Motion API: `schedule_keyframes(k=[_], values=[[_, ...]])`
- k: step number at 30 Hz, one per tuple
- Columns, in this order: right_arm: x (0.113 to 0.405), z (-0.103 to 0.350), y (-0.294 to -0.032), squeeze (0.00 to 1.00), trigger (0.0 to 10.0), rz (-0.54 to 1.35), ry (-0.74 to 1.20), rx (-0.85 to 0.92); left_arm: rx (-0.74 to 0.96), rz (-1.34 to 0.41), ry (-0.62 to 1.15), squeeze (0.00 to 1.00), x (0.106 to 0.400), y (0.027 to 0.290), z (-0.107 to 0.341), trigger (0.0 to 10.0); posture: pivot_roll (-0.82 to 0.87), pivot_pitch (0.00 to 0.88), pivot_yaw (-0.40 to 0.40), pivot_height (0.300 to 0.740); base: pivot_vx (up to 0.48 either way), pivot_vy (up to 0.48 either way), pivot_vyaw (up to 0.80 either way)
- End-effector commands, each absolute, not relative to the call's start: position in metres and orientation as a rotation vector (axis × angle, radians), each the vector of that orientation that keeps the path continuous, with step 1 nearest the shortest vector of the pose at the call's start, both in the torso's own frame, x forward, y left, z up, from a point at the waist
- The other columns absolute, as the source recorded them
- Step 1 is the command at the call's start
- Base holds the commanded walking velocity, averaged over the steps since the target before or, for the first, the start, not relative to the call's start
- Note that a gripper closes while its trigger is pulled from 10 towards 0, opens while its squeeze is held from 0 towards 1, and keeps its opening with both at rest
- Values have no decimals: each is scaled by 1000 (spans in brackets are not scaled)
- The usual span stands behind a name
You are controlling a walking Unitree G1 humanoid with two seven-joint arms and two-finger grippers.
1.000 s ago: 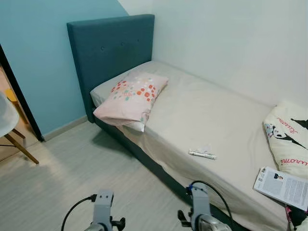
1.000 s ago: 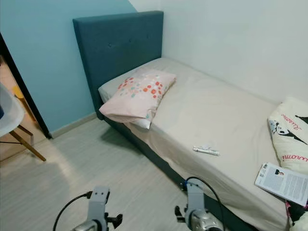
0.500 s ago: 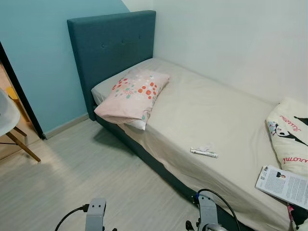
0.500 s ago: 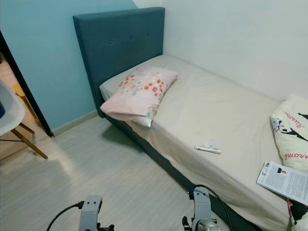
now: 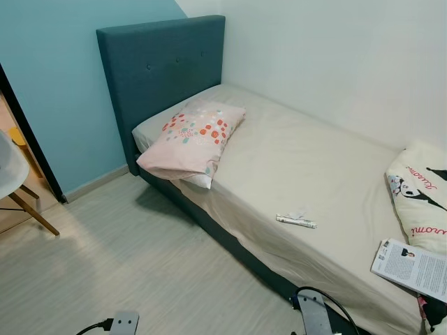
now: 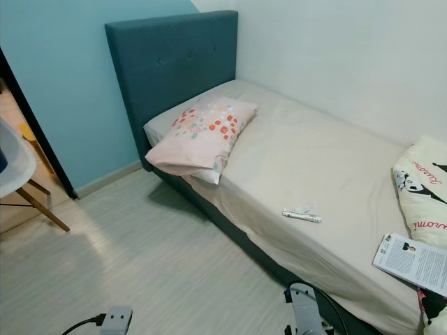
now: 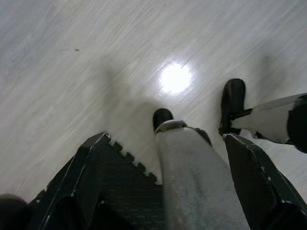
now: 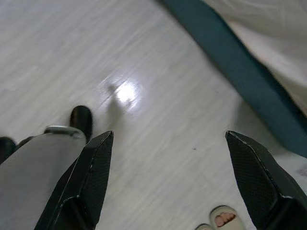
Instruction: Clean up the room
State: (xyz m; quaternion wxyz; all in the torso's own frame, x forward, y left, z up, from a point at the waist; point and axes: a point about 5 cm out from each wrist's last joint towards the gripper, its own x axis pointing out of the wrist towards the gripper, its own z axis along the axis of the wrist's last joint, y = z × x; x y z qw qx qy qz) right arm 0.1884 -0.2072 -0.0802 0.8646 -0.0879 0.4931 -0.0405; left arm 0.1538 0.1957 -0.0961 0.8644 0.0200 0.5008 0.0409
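Note:
A bed (image 5: 307, 164) with a beige sheet stands along the white wall. On it lie a pink dotted pillow (image 5: 192, 136) by the headboard, a small white tube with a crumpled wrapper (image 5: 295, 222) near the front edge, a printed booklet (image 5: 412, 269) and a cartoon-print blanket (image 5: 419, 192) at the right. Both arms hang low over the floor. My left gripper (image 7: 167, 138) is open above the pale floorboards, with my own leg and feet beneath it. My right gripper (image 8: 169, 135) is open too, over the floor beside the teal bed base (image 8: 240, 72).
A teal headboard (image 5: 160, 70) meets the blue wall. A white chair with wooden legs (image 5: 14, 185) stands at the left by a doorway. A person's slippered foot stands on the floor near the bed. Pale wood floor (image 5: 126, 251) spreads between chair and bed.
Both arms have sunk toward the bottom edge of the head views, so only their wrist tops show. The camera has shifted a little; things on the bed lie as before.

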Motion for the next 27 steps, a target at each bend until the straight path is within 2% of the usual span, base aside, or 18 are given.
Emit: schedule_keyframes(k=[1, 6, 11, 20, 27], values=[[187, -81, -205, 0, 10000, -58, 1024, -129, 0, 113, 1039, 0, 155, 203, -95, 10000, -56, 0, -65, 726, 0, 0, 0], [186, -82, -199, 0, 10000, -13, 1013, -57, -84, 140, 994, 0, 162, 206, -91, 10000, -58, 0, -60, 726, 0, 0, 0], [187, -81, -198, 0, 10000, 32, 1009, -122, -70, 132, 953, 0, 175, 208, -85, 10000, -63, 0, -48, 726, 298, 0, 0], [182, -83, -201, 0, 10000, 18, 1017, -112, -84, 124, 909, 0, 188, 206, -78, 10000, -66, 0, -43, 726, 350, 0, 699], [176, -86, -206, 0, 10000, -16, 1039, -133, -98, 102, 894, 0, 191, 201, -77, 10000, -70, 0, -41, 726, 363, 0, 0]])
